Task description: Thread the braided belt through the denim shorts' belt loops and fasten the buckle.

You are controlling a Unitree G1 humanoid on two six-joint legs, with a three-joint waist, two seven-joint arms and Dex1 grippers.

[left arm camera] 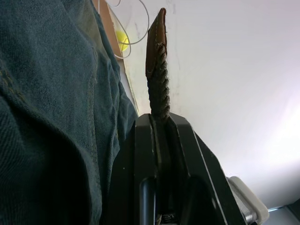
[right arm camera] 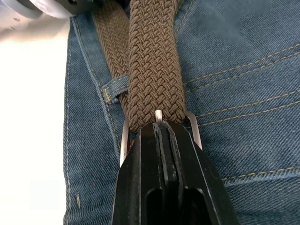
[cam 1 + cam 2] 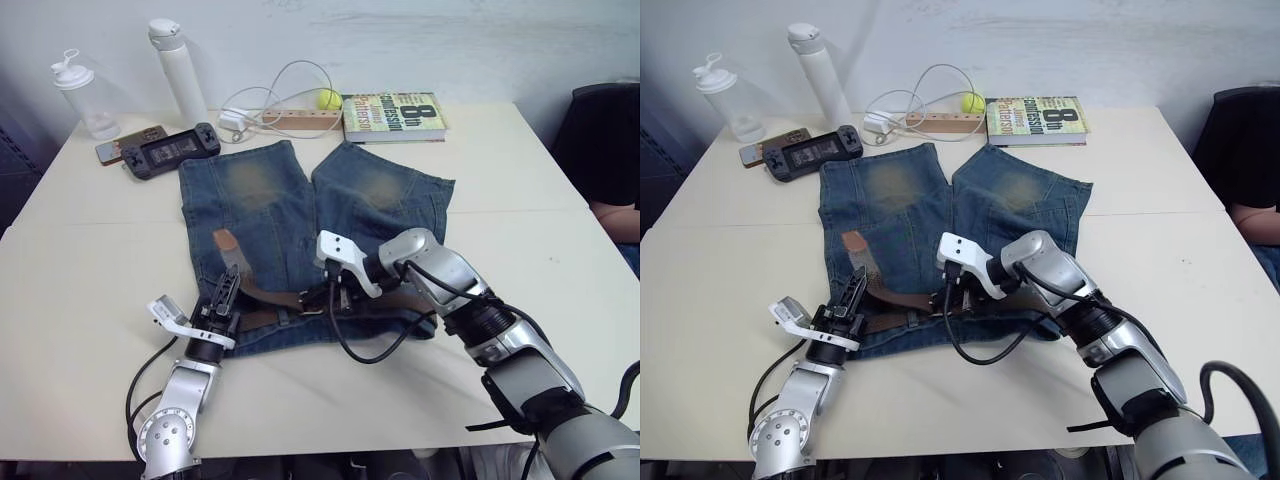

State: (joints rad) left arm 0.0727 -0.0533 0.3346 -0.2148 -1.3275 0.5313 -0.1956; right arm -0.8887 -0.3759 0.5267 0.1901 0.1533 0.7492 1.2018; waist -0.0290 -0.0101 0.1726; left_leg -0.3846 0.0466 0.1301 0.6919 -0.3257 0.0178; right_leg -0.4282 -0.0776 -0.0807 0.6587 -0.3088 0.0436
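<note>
Belt [image 3: 290, 297] mid-fastening, lower centre: left claw [image 3: 228, 290] clamped on tip, right claw [image 2: 161, 129] clamped on buckle [image 2: 193, 131]; prong next.

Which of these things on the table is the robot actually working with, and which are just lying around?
In use: braided belt, buckle, denim shorts, belt loops.

Lying about: book, game controller, white bottle, clear bottle, white cable, yellow ball.
</note>
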